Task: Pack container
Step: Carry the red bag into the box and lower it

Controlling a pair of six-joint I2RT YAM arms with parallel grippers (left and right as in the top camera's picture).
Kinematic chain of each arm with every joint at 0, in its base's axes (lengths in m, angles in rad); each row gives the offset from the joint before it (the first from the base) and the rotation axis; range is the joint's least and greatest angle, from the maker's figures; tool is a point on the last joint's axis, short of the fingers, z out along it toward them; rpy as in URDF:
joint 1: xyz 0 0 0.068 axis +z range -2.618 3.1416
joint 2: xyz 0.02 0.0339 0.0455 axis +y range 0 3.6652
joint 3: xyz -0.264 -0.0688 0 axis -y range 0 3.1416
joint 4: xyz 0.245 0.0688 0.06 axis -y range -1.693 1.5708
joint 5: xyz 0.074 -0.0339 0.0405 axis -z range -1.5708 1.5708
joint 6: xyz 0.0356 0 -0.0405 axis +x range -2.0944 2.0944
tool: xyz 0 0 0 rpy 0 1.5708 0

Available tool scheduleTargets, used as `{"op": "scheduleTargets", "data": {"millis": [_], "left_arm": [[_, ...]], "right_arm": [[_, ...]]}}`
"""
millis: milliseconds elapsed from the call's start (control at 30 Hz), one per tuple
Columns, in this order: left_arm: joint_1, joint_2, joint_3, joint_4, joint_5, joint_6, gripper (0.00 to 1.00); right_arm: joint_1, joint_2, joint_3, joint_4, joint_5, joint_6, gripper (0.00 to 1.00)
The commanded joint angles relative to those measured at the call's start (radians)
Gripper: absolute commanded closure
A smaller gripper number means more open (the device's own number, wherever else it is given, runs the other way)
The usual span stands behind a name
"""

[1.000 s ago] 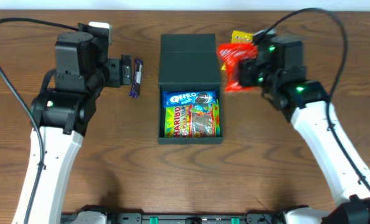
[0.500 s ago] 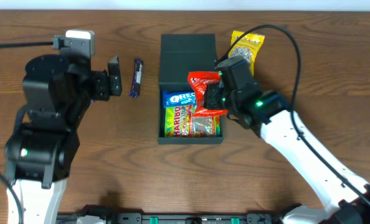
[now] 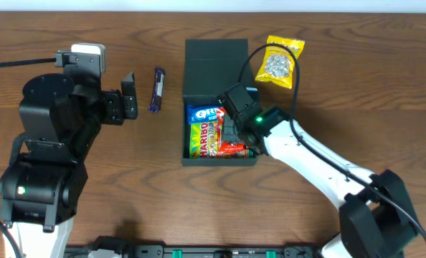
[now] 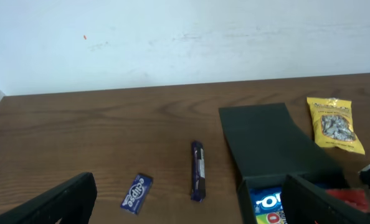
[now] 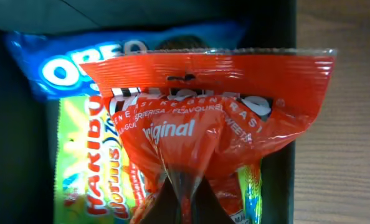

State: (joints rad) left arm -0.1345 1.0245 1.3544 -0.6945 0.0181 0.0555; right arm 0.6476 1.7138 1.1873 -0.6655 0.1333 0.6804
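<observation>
Holding a red packet (image 5: 203,124) in our right gripper (image 5: 177,202) over the part-filled container (image 3: 216,64), left gripper (image 3: 129,97) wide, we note a yellow bag (image 3: 277,63) and bars (image 4: 198,179) outside.

Dark container (image 3: 216,64), flap apparently open, mid-table.

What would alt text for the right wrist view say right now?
A red snack packet fills the frame, pinched at its lower end by the shut right gripper, over the open dark container. Under it lie a blue Oreo pack and a Haribo bag; brown table shows at right.
</observation>
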Motion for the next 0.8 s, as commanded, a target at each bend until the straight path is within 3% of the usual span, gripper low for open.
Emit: {"op": "scheduleTargets", "data": {"millis": [0, 33, 167, 233, 400, 500, 600, 633, 700, 767], "left_arm": [[0.003, -0.011, 0.01, -0.002, -0.011, -0.002, 0.05], [0.003, -0.011, 0.01, -0.002, -0.011, -0.002, 0.05], [0.003, -0.011, 0.01, -0.002, -0.011, -0.002, 0.05], [0.003, -0.011, 0.01, -0.002, -0.011, -0.001, 0.05], [0.003, -0.011, 0.01, -0.002, -0.011, 0.002, 0.05], [0.003, -0.011, 0.01, -0.002, -0.011, 0.001, 0.05], [0.003, -0.011, 0.01, -0.002, -0.011, 0.001, 0.05], [0.003, -0.011, 0.01, -0.002, -0.011, 0.001, 0.05], [0.003, -0.011, 0.01, -0.002, -0.011, 0.001, 0.05], [0.003, -0.011, 0.01, -0.002, -0.011, 0.001, 0.05]], "right_arm": [[0.01, 0.035, -0.005, -0.013, 0.035, -0.017, 0.99], [0.01, 0.047, -0.005, -0.016, 0.035, -0.027, 0.94], [0.01, 0.074, -0.005, -0.019, 0.034, -0.027, 0.44], [0.01, 0.076, -0.005, -0.019, 0.035, -0.027, 0.27], [0.01, 0.024, 0.006, -0.024, 0.034, -0.027, 0.27], [0.01, -0.083, 0.018, -0.014, 0.034, -0.031, 0.2], [0.01, -0.173, 0.019, 0.003, 0.031, -0.051, 0.24], [0.01, -0.201, 0.019, 0.004, 0.031, -0.059, 0.37], [0.01, -0.235, 0.019, 0.003, 0.031, -0.086, 0.94], [0.011, -0.235, 0.018, 0.002, 0.015, -0.118, 0.99]]}}
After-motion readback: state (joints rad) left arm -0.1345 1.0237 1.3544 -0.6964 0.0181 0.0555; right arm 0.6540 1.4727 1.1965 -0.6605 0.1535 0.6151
